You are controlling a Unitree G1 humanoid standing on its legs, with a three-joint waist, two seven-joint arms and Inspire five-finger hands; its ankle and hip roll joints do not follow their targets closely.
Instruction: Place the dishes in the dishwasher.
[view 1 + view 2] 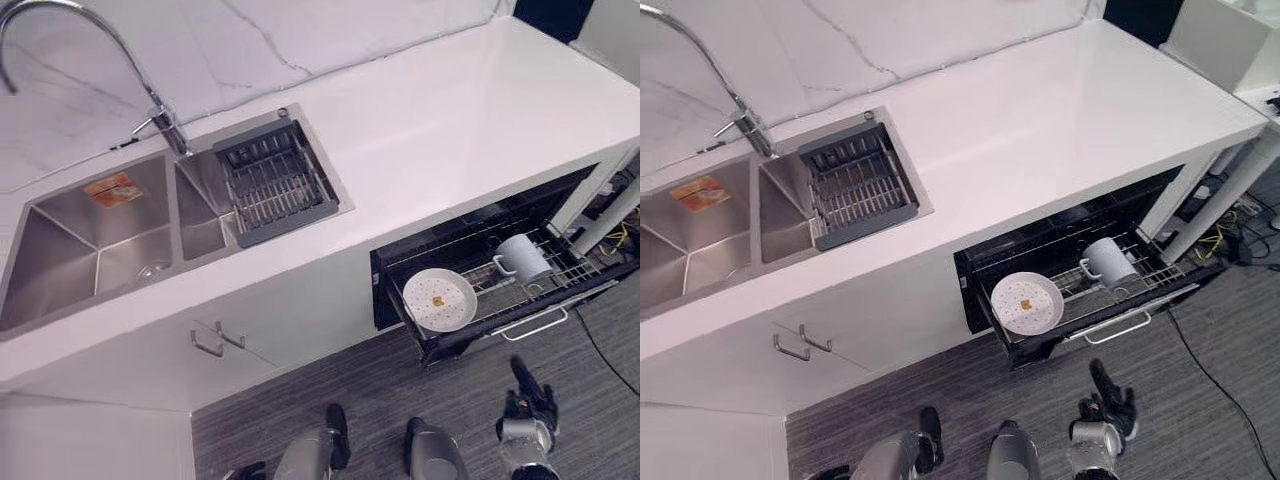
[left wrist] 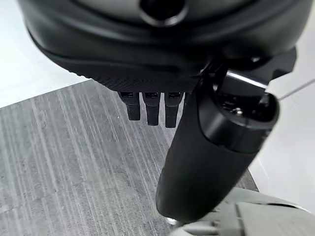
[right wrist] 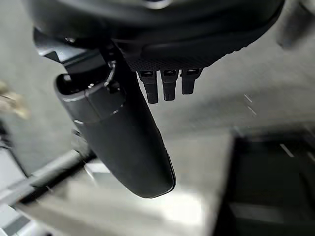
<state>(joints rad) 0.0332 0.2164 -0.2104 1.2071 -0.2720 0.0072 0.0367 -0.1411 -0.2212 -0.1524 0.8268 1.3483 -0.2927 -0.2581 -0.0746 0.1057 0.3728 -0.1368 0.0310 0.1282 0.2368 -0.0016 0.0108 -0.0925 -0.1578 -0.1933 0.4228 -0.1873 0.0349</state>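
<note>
Right robot hand point(image 1: 527, 405): low over the grey striped floor point(image 1: 400, 385) in front of the pulled-out dishwasher rack point(image 1: 540, 290); fingers straight and relaxed, holding nothing, touching nothing.
Left robot hand point(image 2: 197, 123): hangs over the floor beside the white cabinet front; fingers and thumb extended, empty.
White round plate with a small orange mark point(image 1: 439, 299): leaning at the rack's left end.
Pale grey mug with a handle point(image 1: 522, 259): in the rack, right of the plate, apart from it.
White desk point(image 1: 450, 120): carries a steel double sink point(image 1: 100, 235) with a dark wire basket point(image 1: 275, 180) at its right end.
</note>
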